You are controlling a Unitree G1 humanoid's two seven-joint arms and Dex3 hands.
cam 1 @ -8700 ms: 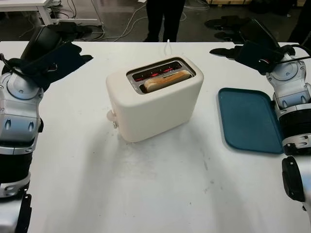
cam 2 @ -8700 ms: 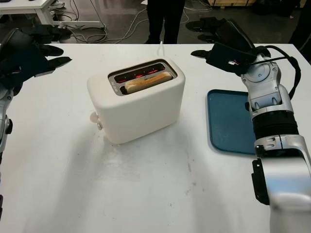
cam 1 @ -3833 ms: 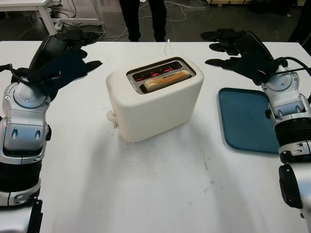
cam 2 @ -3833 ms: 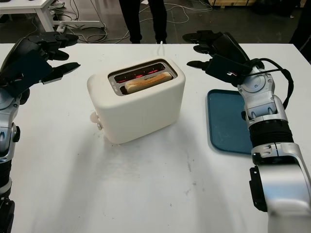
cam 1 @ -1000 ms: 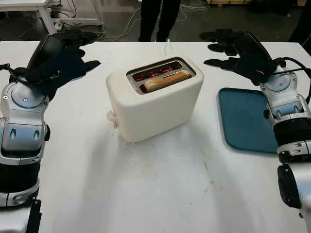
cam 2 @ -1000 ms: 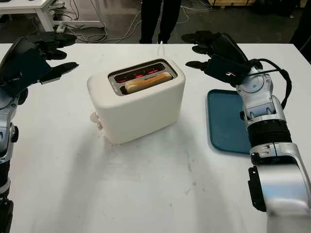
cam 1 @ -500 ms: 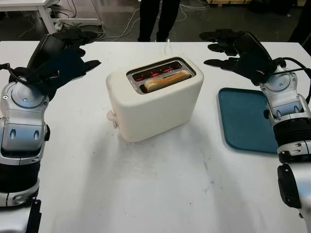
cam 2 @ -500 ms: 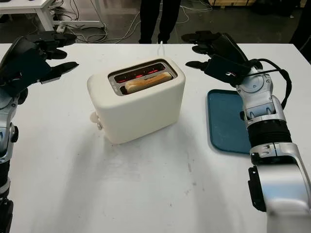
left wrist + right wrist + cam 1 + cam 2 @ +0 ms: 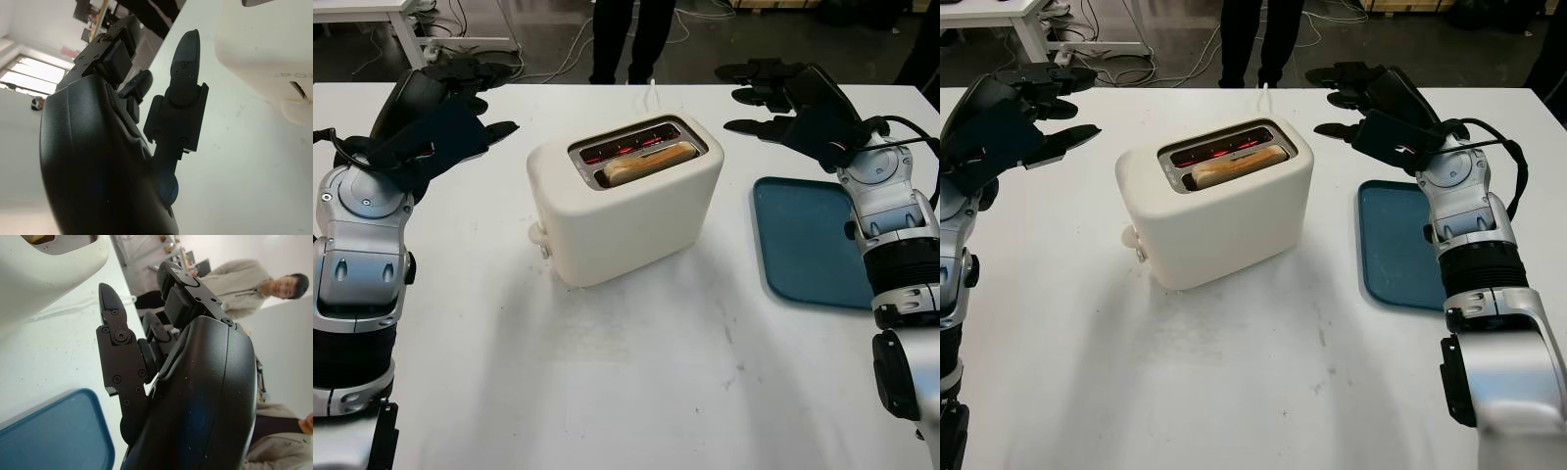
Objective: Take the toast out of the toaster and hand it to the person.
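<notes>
Mid-frame, toast [image 9: 649, 163] still seated in toaster [image 9: 625, 199]; left hand [image 9: 440, 122] upper left, right hand [image 9: 798, 103] upper right, both released, barely shifted — extraction not begun.

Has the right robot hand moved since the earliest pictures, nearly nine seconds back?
Hardly. The right robot hand has stayed almost in place. It is open, holding nothing.
</notes>
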